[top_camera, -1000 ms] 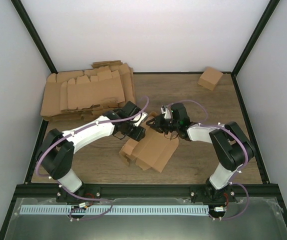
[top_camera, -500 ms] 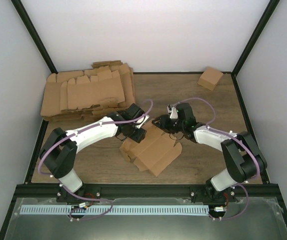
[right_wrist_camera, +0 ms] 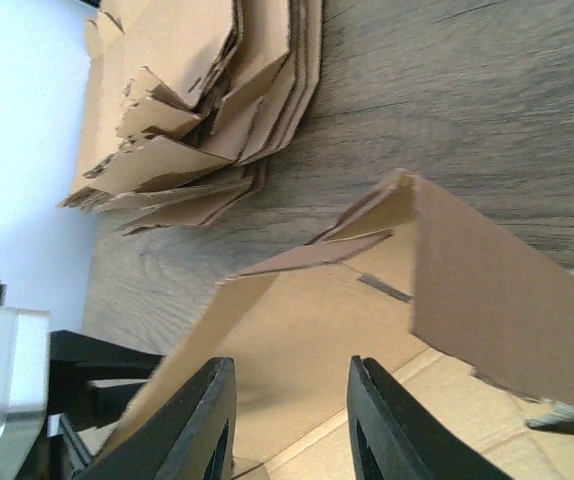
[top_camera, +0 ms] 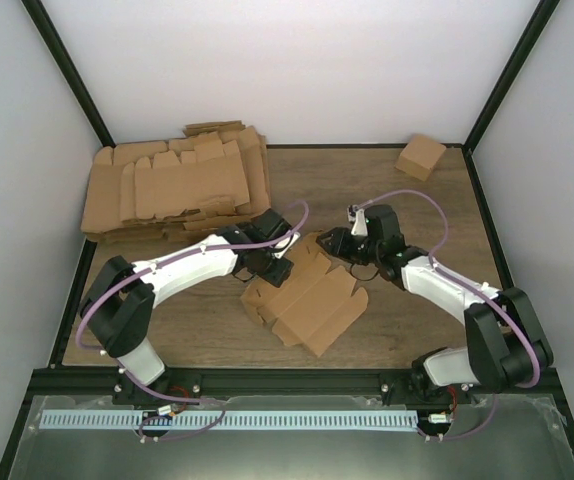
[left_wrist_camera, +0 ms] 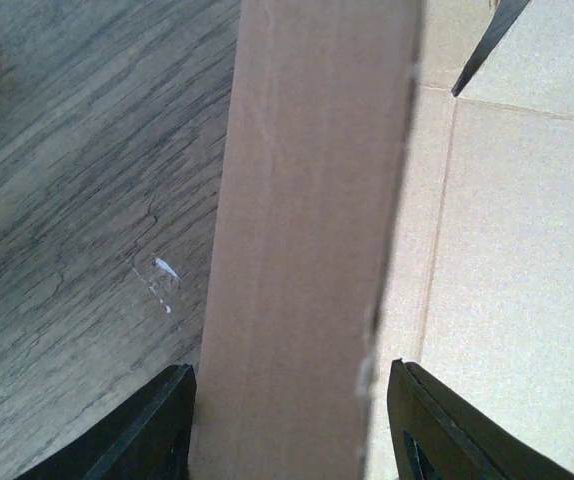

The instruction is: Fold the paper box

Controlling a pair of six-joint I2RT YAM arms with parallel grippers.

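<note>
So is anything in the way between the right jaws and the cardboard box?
Nothing visible is. The right gripper is open right at the cardboard box, with no other thing between. The left gripper has a box flap between its jaws.

Overhead camera looks down; close wrist cameras apparently share the box.

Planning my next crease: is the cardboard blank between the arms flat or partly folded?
Partly folded. Most of the blank lies flat on the table, but the right wrist view shows one flap standing up off it.
</note>
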